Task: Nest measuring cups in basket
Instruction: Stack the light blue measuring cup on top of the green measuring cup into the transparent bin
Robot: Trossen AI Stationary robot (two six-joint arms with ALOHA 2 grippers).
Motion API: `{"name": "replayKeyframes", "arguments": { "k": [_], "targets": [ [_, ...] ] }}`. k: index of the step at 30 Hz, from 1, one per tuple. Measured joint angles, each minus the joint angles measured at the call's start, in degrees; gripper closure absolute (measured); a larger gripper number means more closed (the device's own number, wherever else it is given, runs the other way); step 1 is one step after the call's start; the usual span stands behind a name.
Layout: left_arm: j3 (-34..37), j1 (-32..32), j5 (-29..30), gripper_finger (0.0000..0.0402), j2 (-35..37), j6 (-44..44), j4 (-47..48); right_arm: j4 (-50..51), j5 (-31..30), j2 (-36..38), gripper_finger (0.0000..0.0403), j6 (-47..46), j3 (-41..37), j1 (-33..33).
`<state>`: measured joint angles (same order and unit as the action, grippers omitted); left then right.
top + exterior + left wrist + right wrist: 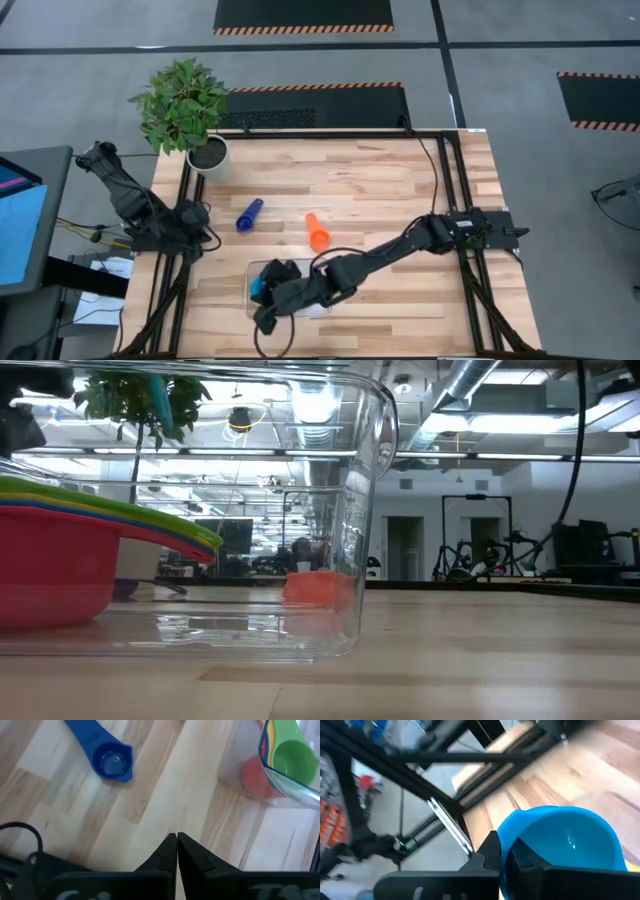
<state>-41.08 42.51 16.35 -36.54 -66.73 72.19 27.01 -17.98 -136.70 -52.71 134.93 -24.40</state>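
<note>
On the pale wooden tabletop (380, 190) we see the clear see-through plastic rectangular basket (252, 272) near the front edge, left of centre. Over it reaches our right arm, whose tool (504, 851) is clenched on the rim of a light blue plastic measuring cup (560, 837), which hangs above the basket's left part. Inside the basket, the low view shows a nested stack of plastic cups (60, 550), red at the bottom with yellow and green rims layered above it, resting against the basket's floor.

Behind the basket, well apart from the right tool, lie two loose cups: a dark blue plastic measuring cup (248, 215) to the left and an orange plastic measuring cup (317, 232) to its right, both on bare wood.

At the tabletop's left edge waits our left arm, its tool (176, 840) clenched on nothing and pointed towards the dark blue cup. A green potted plant in a white pot (205, 155) stands at the back left corner.
</note>
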Motion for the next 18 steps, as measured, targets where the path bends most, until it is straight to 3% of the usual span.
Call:
{"name": "replayKeyframes", "arguments": {
  "k": [8,13,18],
  "targets": [
    [0.0,0.0,1.0,0.0402,-5.9,3.1,-6.9,9.1,-0.4,-0.3,0.0394,-5.6,0.0,-1.6],
    [0.0,0.0,3.6,0.0401,-10.4,2.9,-10.5,9.6,-1.7,-0.5,0.0394,-7.3,-0.1,-0.9],
    [0.0,0.0,1.6,0.0402,-15.1,2.1,-13.1,10.6,-1.6,-0.5,0.0394,-9.7,-1.2,0.2]
  ]
}}
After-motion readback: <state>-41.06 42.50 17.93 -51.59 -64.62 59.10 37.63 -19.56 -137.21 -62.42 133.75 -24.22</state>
